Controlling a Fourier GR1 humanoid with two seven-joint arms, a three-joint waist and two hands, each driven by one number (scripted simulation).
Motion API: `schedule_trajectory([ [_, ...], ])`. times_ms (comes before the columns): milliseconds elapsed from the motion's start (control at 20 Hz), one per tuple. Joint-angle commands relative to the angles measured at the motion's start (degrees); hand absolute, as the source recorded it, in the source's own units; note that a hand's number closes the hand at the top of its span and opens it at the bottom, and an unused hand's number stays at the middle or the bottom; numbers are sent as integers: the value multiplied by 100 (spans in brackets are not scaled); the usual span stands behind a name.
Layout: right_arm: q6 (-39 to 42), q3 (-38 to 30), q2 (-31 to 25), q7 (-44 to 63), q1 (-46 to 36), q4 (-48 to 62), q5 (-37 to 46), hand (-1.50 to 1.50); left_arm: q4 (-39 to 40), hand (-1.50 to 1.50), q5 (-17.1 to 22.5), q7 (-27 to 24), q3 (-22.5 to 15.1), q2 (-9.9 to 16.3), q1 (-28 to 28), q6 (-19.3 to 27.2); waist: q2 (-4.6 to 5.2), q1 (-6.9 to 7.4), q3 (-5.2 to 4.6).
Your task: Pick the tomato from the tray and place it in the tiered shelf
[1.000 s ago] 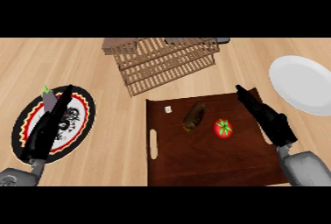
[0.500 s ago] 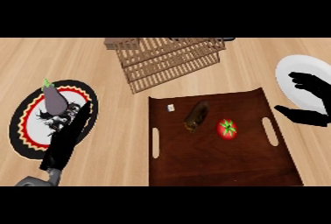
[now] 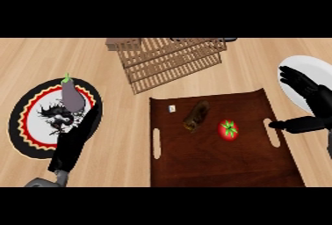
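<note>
On the dark tray (image 3: 220,171), the red tomato (image 3: 228,129) is sitting and waiting.
The right hand (image 3: 310,103) is hanging open beside it, holding nothing. It should be coming straight down over the tomato and curling round it gently.

A red tomato (image 3: 228,129) lies on the dark brown tray (image 3: 214,167), just right of a brown oblong item (image 3: 196,117); the slatted tiered shelf (image 3: 170,59) stands beyond on the wooden worktop (image 3: 39,61); the right hand (image 3: 310,94) hangs open beside the tray's right edge, over a white plate (image 3: 299,69); the left hand (image 3: 76,139) lies across a patterned plate (image 3: 26,127) by an eggplant (image 3: 72,95).
</note>
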Motion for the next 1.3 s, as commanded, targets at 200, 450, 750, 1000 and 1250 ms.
schedule_trajectory([
  [200, 927, 772, -593, 2043, -73, -1812, -21, -150, 227, 0, 33, -115, 158, -6, 121, -192, -39, -93, -37],
  [450, 738, 1570, -1358, 2858, -725, -2110, 1792, -150, 173, 0, -16, -28, 108, -40, 90, -157, -23, 64, -47],
  [750, 646, 2644, -686, 4731, -1192, -2719, 3032, -150, 300, 0, -55, -34, 166, -95, -89, -253, 7, 60, -28],
  [1000, 1011, 2997, 294, 5419, -1233, -2594, 3218, -150, 204, 0, -103, 49, 241, -155, -57, -428, 9, 30, -16],
  [1250, 1182, 3173, 866, 6182, -1070, -2549, 3561, -150, 377, 0, -186, -299, 438, -150, 243, -529, 3, 14, -16],
])
